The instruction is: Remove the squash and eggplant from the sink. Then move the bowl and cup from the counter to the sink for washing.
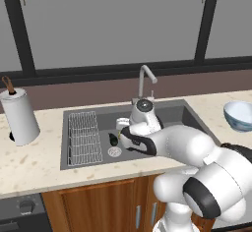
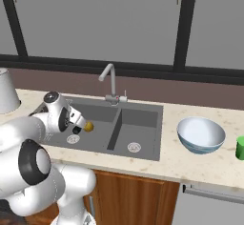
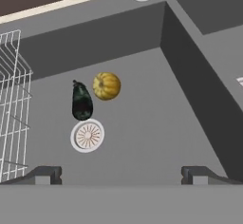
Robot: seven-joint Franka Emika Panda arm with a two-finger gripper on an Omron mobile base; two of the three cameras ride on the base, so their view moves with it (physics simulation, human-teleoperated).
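The squash (image 3: 106,85) and the eggplant (image 3: 81,102) both lie on the floor of the sink's (image 3: 156,137) left basin, just beside each other and close to touching, the eggplant nearly at the rim of the round drain (image 3: 88,135). Neither has been lifted, so the first half of the task looks untouched. The end effector (image 3: 121,174) hovers above that basin with its fingers spread wide and nothing between them; the two vegetables sit ahead of it and off to one side of its centre line, so I judge it needs to shift over before closing on either one.

The bowl (image 2: 201,134) rests on the worktop (image 2: 200,164) to the right of the sink, and the green cup (image 2: 240,148) stands further right, at the frame edge. Both are well apart from the basins, so the second half is also left to do.

Around the vegetables, the wire rack (image 3: 12,109) sits along the far left of the basin, near the eggplant but apart from it. The divider wall between the two basins rises on the other side, well clear of the squash. The faucet (image 1: 144,78) curves up behind the sink, and its base sits just past the basin's back wall. A paper towel roll (image 1: 18,116) stands on the worktop left of the sink. Since the two vegetables lie so close together, grasping one could nudge the other.
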